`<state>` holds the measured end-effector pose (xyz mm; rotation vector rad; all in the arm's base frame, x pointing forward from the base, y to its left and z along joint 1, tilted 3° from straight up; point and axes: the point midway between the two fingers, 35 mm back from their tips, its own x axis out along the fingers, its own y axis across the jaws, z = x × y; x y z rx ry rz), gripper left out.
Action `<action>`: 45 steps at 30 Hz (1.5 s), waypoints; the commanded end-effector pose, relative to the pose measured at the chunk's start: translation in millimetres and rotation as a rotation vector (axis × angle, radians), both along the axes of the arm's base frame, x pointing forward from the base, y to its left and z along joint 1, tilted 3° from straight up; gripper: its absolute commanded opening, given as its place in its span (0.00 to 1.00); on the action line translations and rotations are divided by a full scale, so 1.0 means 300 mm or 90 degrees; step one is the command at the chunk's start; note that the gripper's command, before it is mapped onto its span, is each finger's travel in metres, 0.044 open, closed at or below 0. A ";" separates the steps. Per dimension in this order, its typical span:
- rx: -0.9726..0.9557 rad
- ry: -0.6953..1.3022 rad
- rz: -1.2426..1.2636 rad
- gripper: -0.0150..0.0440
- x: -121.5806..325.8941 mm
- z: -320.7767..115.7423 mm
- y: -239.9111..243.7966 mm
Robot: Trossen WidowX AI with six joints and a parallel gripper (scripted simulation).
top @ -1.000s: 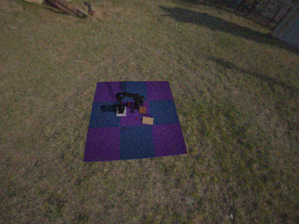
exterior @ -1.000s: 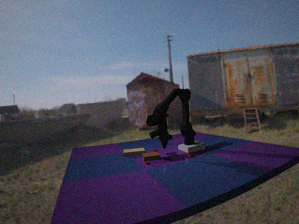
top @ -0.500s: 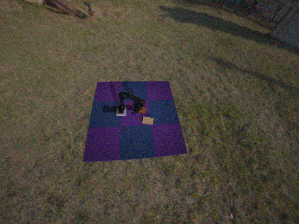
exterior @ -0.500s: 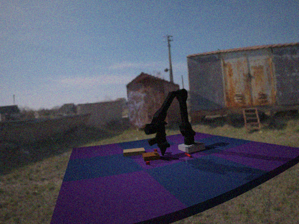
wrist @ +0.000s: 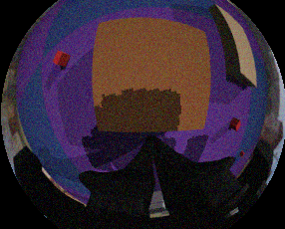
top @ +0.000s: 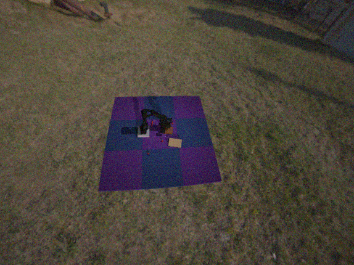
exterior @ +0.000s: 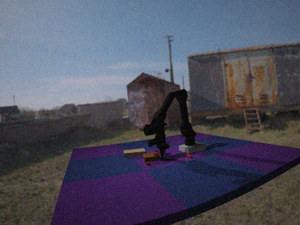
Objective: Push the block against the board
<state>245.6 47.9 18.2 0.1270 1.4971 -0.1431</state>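
Note:
The square orange-brown block (top: 169, 130) (exterior: 151, 157) (wrist: 151, 55) lies flat on the mat, partly behind the arm in the top view. The tan board (top: 174, 142) (exterior: 134, 152) (wrist: 242, 45) lies flat beyond the block's right side in the wrist view. A strip of mat shows between them, so they are apart, and the board is turned a little relative to the block. My gripper (exterior: 162, 155) (wrist: 151, 138) is shut and empty. Its tips are low, close to the block's near side, which faces the arm's base; whether they touch it I cannot tell.
Small red cubes lie around the block: one (exterior: 148, 163) (wrist: 62, 59) on its left in the wrist view, another (top: 161, 140) (wrist: 235, 123) on its right. Another red piece (top: 148, 153) lies farther out. A red stick (top: 152, 123) (exterior: 188, 155) lies near the arm's white base (exterior: 192, 149).

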 end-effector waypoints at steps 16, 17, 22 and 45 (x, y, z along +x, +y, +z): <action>0.002 -0.005 0.003 0.25 0.058 0.014 -0.003; 0.002 -0.005 0.003 0.25 0.060 0.014 -0.003; 0.002 -0.005 0.003 0.25 0.073 0.016 -0.005; 0.002 -0.006 0.003 0.25 0.133 0.024 -0.013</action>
